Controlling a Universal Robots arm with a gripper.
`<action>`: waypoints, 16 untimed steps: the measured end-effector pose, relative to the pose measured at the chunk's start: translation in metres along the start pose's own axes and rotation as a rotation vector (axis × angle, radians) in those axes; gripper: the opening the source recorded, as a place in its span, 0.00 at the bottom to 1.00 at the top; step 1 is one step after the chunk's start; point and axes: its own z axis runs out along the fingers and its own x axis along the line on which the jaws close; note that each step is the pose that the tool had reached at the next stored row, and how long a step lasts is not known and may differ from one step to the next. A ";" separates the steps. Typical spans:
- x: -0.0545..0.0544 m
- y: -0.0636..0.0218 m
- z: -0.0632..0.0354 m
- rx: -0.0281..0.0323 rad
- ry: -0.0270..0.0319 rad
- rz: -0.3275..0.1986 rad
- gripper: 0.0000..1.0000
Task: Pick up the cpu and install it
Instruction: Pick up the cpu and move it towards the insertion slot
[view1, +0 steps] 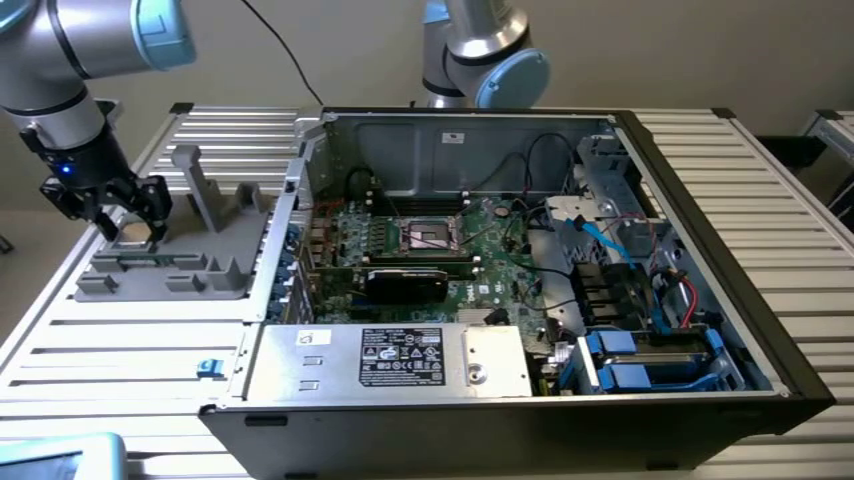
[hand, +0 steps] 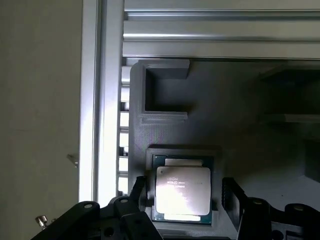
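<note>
Open computer case (view1: 707, 200), grey holder tray (view1: 200, 255) just beside it on the exterior view's left.
Gripper (view1: 130, 228) low over tray, jaws spread, straddling the cpu (hand: 182, 195); cpu flat in tray pocket, not pinched.

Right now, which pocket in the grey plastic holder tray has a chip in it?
The pocket that the open gripper straddles: it holds the flat square silver-topped cpu. The square pocket beyond it sits empty.

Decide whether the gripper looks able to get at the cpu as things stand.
Probably yes: the gripper hangs over the cpu, open fingers on either side, nothing covering its top.
</note>
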 end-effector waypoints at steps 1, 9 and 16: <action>0.000 0.0000 0.0001 -0.0001 0.0009 0.000 0.71; 0.000 -0.0001 0.0007 -0.0002 0.0056 0.001 0.56; 0.000 0.0006 -0.0162 -0.0003 0.0059 0.001 0.56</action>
